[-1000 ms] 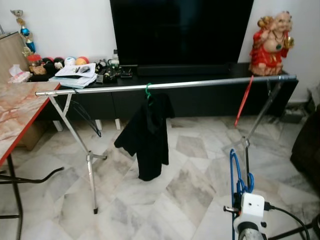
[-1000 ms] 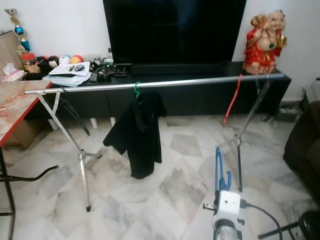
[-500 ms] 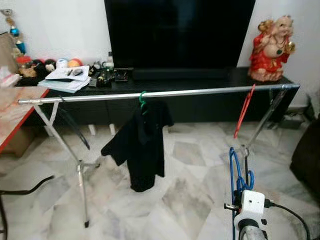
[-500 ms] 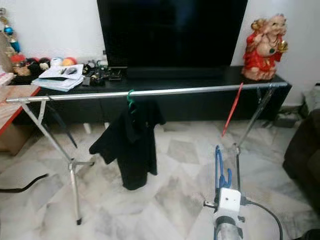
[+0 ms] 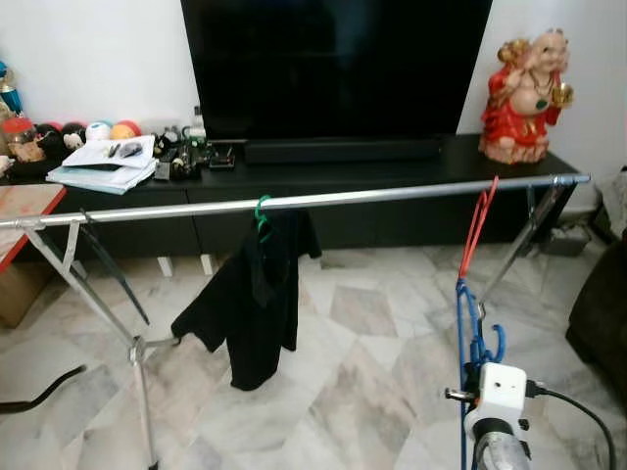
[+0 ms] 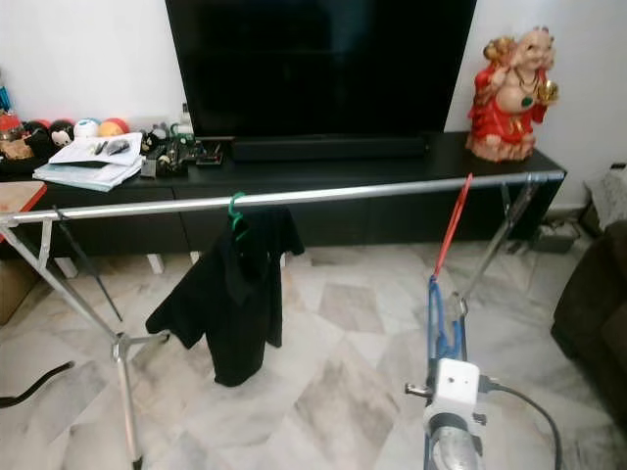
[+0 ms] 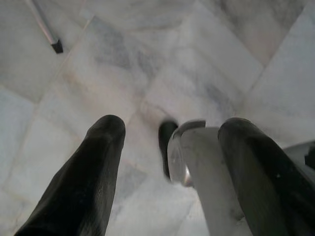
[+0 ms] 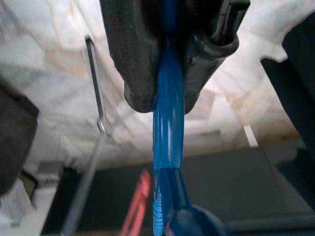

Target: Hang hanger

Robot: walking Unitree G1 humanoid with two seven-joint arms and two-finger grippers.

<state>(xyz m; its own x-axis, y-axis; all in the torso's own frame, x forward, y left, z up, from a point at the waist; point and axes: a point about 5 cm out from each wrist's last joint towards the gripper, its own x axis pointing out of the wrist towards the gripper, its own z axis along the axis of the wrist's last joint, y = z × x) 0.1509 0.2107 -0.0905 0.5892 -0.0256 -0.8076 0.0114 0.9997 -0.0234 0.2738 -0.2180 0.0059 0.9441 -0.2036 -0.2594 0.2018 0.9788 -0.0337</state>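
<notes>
One blue hanger [image 5: 468, 328] stands straight up, hook [image 5: 493, 345] curling down, squeezed tight in the right gripper [image 8: 167, 73]. Left fingers [image 7: 93, 172] hang apart, holding nothing. Since before, the rail [image 5: 294, 201] looks closer.

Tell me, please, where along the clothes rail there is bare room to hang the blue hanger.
The rail is bare between the black shirt on its green hanger and the red hanger, and again left of the shirt. The right end by the red hanger is bare too. The right gripper grips the blue hanger.
</notes>
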